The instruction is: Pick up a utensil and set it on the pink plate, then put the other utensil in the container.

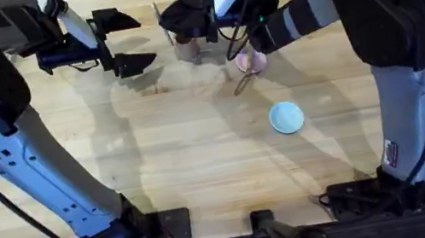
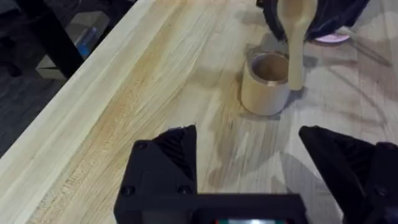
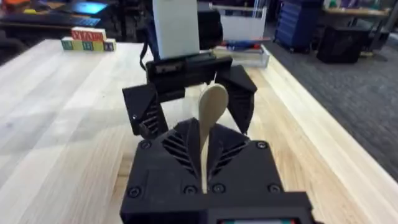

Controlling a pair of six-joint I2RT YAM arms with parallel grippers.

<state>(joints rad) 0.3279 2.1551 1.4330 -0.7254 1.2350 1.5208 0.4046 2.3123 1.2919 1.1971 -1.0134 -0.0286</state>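
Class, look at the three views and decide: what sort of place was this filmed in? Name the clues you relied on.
Probably a robotics lab or workshop. A wooden workbench carries two robot arms; behind it the right wrist view shows grey carpet, a dark blue cabinet and a clear box of supplies.

Overhead: fixed high above arm bases, looking down and forward across pale wooden tabletop (image 1: pixel 184 158). Left wrist: low, close, facing small tan-brown cylindrical cup (image 2: pixel 265 84) and pale wooden oval-headed spoon (image 2: pixel 295 37). Right wrist: close behind same spoon (image 3: pixel 208 124), facing opposite black left gripper (image 3: pixel 189 106). Shared: spoon, tabletop.
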